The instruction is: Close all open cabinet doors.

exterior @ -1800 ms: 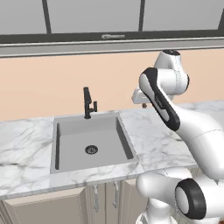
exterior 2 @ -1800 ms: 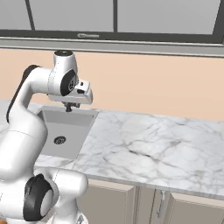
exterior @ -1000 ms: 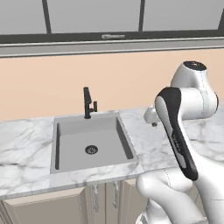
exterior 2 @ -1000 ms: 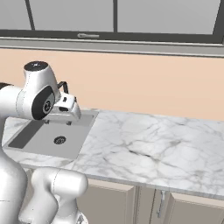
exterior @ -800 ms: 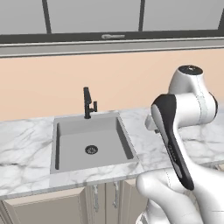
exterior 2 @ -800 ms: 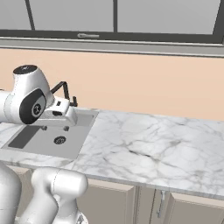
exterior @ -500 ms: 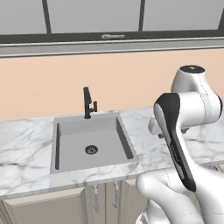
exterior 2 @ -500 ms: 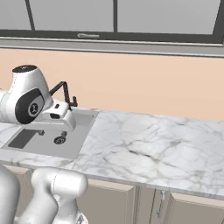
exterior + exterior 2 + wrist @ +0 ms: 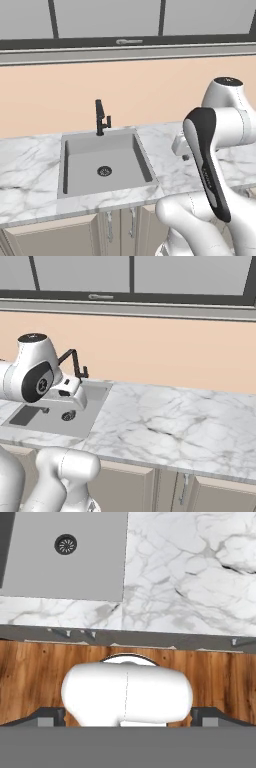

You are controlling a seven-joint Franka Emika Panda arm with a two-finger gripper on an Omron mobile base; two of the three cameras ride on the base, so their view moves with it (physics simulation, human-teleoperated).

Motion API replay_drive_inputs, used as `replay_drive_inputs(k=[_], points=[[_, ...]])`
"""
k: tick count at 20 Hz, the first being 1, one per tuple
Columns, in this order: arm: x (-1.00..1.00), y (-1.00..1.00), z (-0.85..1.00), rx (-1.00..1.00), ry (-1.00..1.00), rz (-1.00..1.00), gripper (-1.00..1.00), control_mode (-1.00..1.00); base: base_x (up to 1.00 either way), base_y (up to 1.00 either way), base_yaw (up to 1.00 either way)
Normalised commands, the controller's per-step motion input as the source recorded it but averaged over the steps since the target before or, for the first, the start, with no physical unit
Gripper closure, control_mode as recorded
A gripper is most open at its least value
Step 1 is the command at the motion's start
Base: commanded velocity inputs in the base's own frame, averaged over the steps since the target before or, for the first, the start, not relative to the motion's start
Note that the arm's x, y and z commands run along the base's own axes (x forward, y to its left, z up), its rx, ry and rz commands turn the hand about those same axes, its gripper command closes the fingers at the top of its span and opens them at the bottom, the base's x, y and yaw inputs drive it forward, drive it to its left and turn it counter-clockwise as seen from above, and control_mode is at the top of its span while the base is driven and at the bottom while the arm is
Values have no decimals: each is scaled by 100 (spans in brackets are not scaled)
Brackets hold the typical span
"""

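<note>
The marble surface (image 9: pixel 30 160) is running across the middle of both base views, below a peach wall and a band of grey panels along the top of the frame. Those panels are sitting flat and edge to edge, and whether they are the cabinet doors (image 9: pixel 185 273) of the task cannot be told from here; none is standing open in any picture, and no long bar handle is showing. So, as a judgement, the robot is in the searching part of the task, not yet at the pushing part: no open door is lying within reach.

The arm (image 9: pixel 210 165) is folding up at the lower right of the left base view and at the left of the right base view, its wrist hanging in front of the counter, above the robot's own base. The hand camera is looking straight down, taking in the sink at its upper left, the marble at its upper right, the small handles of the under-counter doors (image 9: pixel 75 633) across the middle, and the wooden floor (image 9: pixel 30 672) below.

The black tap (image 9: pixel 101 118) is standing at the back of the sink, above the drain (image 9: pixel 104 171).

The fingers are open, and nothing is visibly held.

The next move probably calls for turning or driving the base until an open door comes into sight, then raising the hand toward its outer edge.
</note>
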Motion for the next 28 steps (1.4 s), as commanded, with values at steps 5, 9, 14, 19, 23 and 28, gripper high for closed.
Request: replay_drive_inputs(k=[5,9,14,19,23,28], points=[[0,1,-2,0,0,0,-100,-100,0,0,0],[-9,3,-7,1,0,0,-100,100,-6,7,0],[0,0,0,0,0,0,-100,100,-45,62,0],[0,0,0,0,0,0,-100,100,-23,98,0],[0,0,0,0,0,0,-100,100,-10,100,0],[0,0,0,0,0,0,-100,100,-16,100,0]])
